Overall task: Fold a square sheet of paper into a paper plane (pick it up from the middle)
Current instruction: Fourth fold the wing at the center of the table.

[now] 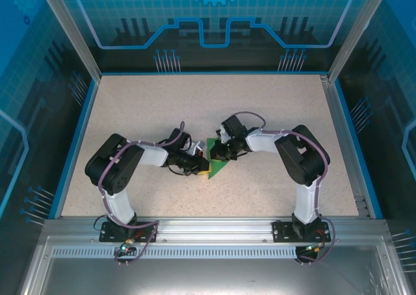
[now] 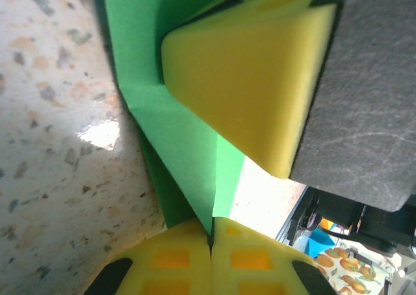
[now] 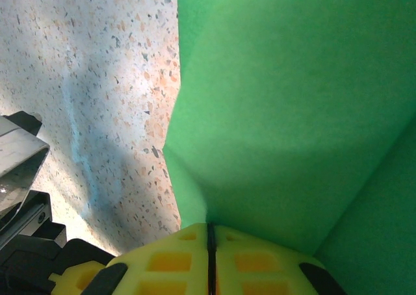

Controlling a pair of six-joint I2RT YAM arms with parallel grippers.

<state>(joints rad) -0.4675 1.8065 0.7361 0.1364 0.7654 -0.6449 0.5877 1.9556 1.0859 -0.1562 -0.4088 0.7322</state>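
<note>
Item: square sheet of paper (image 1: pixel 221 167), green, part-folded, at centre of table (image 1: pixel 130 106): left gripper (image 2: pixel 210 233) & right gripper (image 3: pixel 209 233) each pinch it tight from opp. sides, tips facing, left nearer the rail.

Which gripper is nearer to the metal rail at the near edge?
Left. The left gripper holds the green paper on the side toward the rail; the right gripper holds it farther back.
</note>
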